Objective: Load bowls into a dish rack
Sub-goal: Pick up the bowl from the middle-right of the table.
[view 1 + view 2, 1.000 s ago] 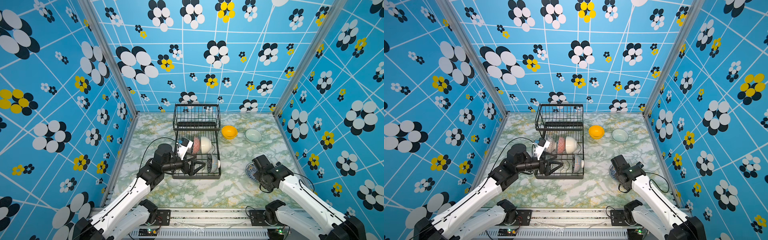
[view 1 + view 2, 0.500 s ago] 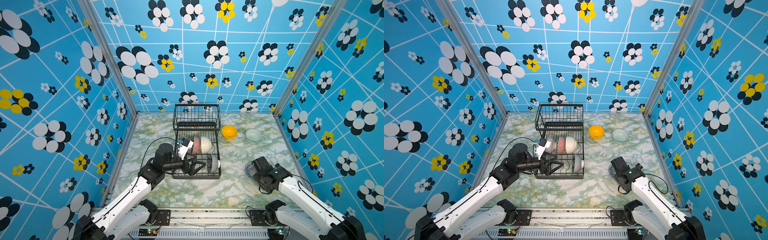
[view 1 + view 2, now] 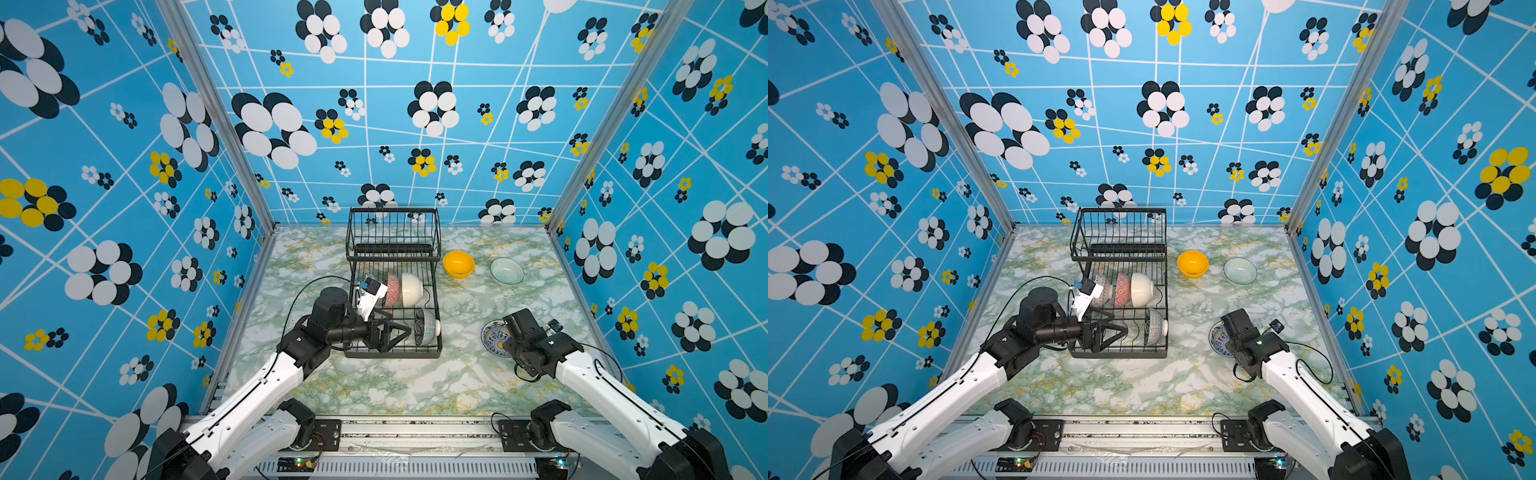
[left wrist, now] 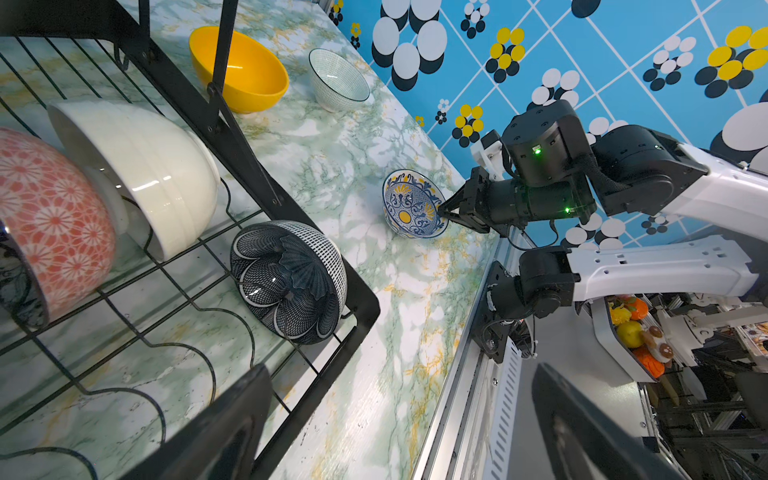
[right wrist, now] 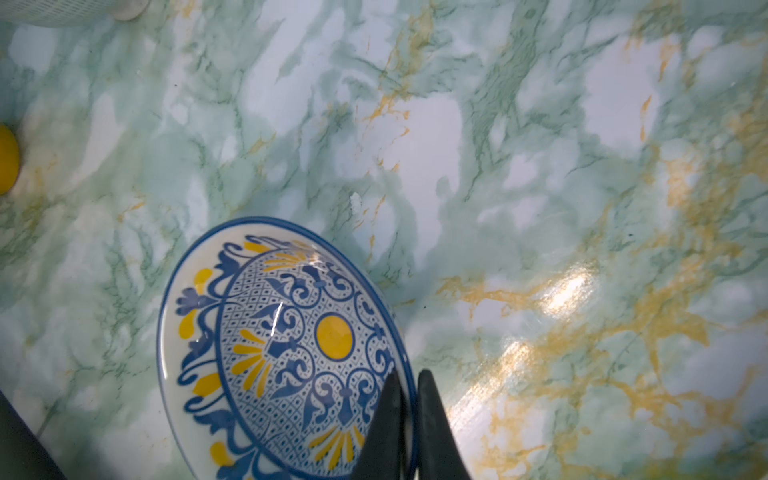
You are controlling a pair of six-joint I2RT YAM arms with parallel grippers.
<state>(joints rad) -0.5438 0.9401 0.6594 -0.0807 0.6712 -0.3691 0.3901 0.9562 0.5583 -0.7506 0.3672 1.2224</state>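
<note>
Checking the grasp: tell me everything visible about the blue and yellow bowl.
The blue and yellow bowl is shallow, glossy and ceramic-looking, with a white ground, blue scrollwork, yellow petals and a yellow centre dot. It sits on the table to the right of the rack, seemingly tipped up where the right gripper pinches its rim.

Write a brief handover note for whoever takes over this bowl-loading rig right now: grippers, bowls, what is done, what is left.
Left gripper: open, empty, over the dish rack's lower tray.
Right gripper: shut on the rim of the blue-yellow bowl, which is tilted on the table right of the rack.
Done: four bowls stand in the lower tray: partly hidden bowl, pink-red bowl, cream bowl, black-and-white bowl.
Left: the blue-yellow bowl, plus the yellow bowl and pale bowl on the table beyond it.
</note>
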